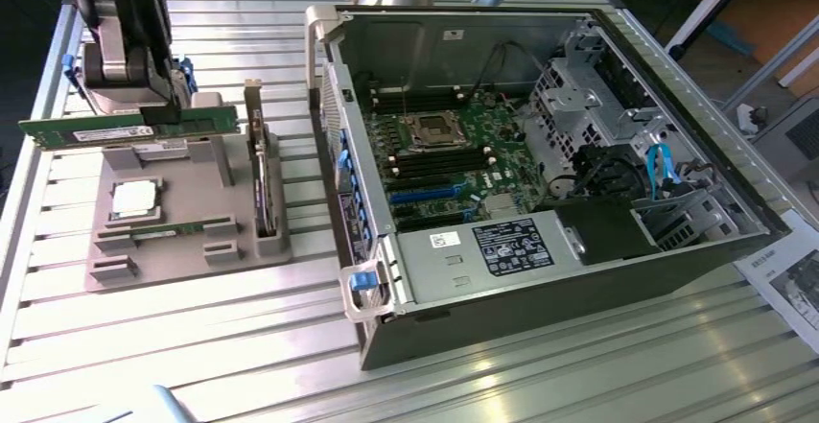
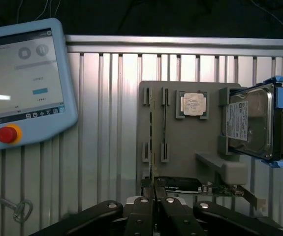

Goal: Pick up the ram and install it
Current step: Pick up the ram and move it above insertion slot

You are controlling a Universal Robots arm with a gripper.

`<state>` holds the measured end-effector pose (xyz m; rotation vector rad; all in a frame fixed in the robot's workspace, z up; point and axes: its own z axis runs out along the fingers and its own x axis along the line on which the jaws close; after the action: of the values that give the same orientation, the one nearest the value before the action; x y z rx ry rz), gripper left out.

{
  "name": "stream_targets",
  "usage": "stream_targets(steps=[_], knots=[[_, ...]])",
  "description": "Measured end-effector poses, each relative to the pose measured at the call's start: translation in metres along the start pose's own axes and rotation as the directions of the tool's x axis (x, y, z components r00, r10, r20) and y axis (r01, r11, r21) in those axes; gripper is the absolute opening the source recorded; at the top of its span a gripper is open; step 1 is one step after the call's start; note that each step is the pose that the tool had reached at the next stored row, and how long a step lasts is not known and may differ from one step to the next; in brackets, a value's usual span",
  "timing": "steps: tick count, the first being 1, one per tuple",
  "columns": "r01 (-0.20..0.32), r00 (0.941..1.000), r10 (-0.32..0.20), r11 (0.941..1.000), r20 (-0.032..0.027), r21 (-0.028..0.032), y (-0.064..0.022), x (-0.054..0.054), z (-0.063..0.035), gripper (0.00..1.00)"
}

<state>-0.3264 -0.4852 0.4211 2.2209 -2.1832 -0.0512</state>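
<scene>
Gripper (image 2: 153, 199) nearest us, jaws pinched narrow on the ram (image 1: 96, 131), which hangs level well above the grey tray (image 1: 192, 198) in the exterior view's upper left. We judge the risk (thin grip): it could twist, slip, or clip the case (image 1: 423, 58).

Ram (image 1: 128, 128) two, processor (image 1: 136, 199) one, hard drive (image 2: 247, 123) one.

A ribbed metal table (image 1: 192, 346) bears a grey holder (image 1: 192, 193) on the exterior view's left, with an open computer case (image 1: 550, 308) to its right.
</scene>
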Motion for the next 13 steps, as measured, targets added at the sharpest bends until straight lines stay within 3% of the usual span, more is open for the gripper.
stream_targets(steps=[13], knots=[[0.0,1.0,0.0,1.0,0.0001,-0.0004,-0.0353,0.001,-0.0015,0.12]])
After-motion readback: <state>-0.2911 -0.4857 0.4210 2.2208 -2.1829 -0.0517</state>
